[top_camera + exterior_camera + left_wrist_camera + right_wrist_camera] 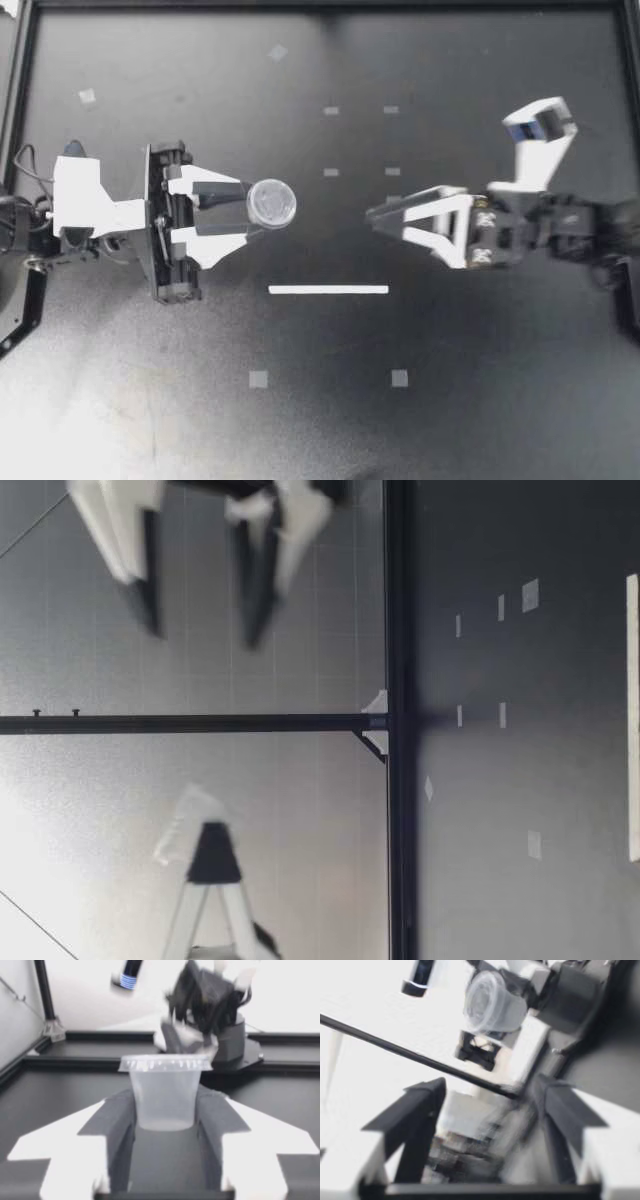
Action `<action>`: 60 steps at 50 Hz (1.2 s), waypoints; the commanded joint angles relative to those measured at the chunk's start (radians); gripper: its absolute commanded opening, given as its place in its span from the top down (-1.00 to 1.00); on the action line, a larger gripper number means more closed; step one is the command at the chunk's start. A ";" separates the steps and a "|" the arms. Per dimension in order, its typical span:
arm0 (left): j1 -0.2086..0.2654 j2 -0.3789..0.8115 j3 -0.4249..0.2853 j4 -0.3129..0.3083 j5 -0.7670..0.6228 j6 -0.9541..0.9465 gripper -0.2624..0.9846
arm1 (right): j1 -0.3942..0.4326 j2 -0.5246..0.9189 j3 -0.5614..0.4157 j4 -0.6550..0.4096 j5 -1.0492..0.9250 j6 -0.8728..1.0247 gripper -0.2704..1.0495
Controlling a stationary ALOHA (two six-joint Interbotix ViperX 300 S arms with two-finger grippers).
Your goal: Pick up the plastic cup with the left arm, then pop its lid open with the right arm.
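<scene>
Left claw (246, 210) holds clear cup (271, 203) raised above black table (450, 420).

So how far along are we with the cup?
Done: the left claw is shut on the cup, upright and held above the table. In hand: the right claw, open and empty, points at the cup across a gap. Left: the right claw has not yet touched it, so any handover probably lies ahead.
</scene>
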 commanded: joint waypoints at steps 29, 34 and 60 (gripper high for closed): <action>-0.011 0.020 -0.025 0.002 0.026 0.000 0.17 | -0.149 0.046 -0.308 -0.376 -0.281 0.132 -0.46; -0.014 0.021 -0.025 0.002 0.031 0.000 0.17 | -0.147 -0.006 -0.259 -0.371 -0.325 0.081 -0.46; -0.012 0.021 -0.031 0.000 0.031 -0.114 0.17 | -0.155 -0.130 -0.196 -0.581 0.344 -0.727 -0.45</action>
